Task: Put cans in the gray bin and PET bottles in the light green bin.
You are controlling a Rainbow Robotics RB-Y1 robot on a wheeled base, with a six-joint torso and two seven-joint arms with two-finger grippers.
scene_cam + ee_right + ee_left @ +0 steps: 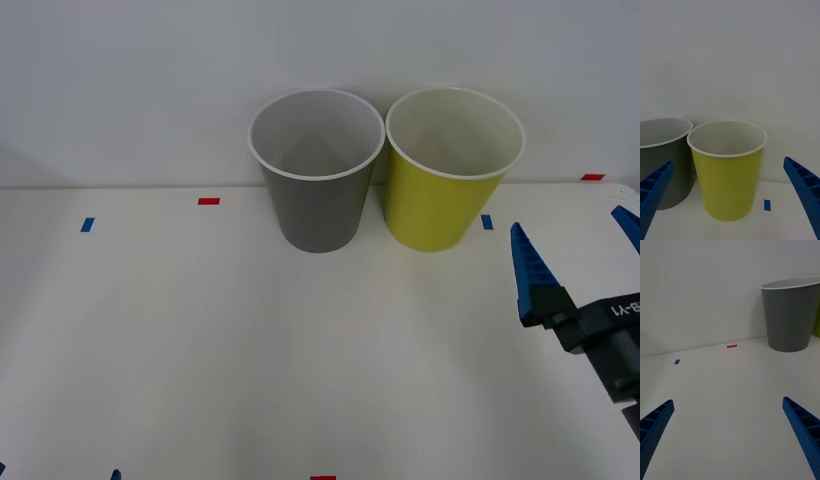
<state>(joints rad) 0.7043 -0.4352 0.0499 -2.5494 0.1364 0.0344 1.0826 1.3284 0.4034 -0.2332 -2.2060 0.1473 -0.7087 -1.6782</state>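
The round, tapered dark gray plastic bin with its white rim and the matching yellow-green plastic bin stand touching side by side at the back of the white bench, against the wall, and you have no can or bottle on the bench surface that shows. Your right pincer hangs just in front of and to the right of the yellow-green bin, fingers spread wide and holding nothing, so it is the nearer arm to both bins. Your left pincer is held well above the near left of the bench, fingers likewise apart and empty, with the gray bin well ahead and to its right.
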